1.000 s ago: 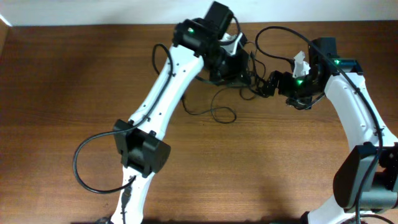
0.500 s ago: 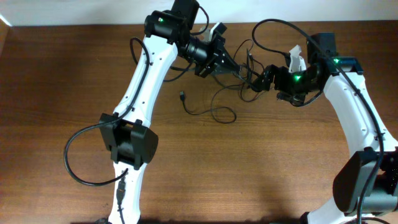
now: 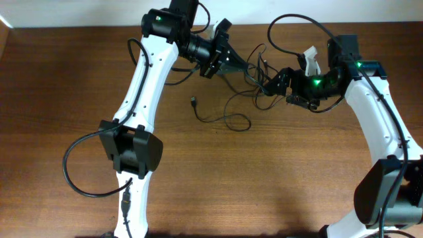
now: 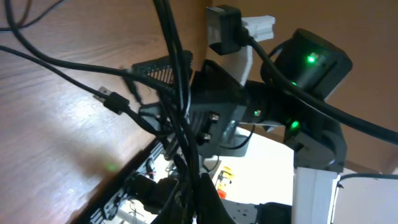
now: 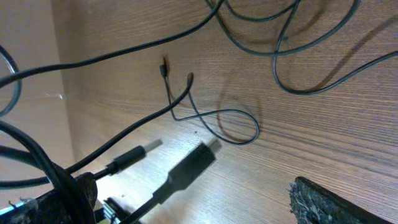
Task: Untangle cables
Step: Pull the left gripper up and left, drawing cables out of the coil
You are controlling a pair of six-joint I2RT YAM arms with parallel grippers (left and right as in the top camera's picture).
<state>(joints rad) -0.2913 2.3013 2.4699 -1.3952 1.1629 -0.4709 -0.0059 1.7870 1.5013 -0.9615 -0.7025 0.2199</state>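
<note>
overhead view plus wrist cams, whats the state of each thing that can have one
thin black cables: tangled, lifted and strung between the two grippers
loose black cord end with small plug: lying on the brown wooden table, in no gripper
left gripper: shut on the cables
right gripper: looks open, cords hooked over one finger
green light on right arm: lit

Both arms meet at the cables (image 3: 248, 69) from opposite sides.
The left arm (image 3: 142, 92) stretches long and almost straight; the left claw (image 3: 228, 61) sits at the cables' left edge, pinched on a bundle of them. The right arm (image 3: 377, 112) bends at the elbow, wrist turned inward; the right claw (image 3: 274, 82), at the cables' right edge, has its fingers spread, with cords against one finger.
</note>
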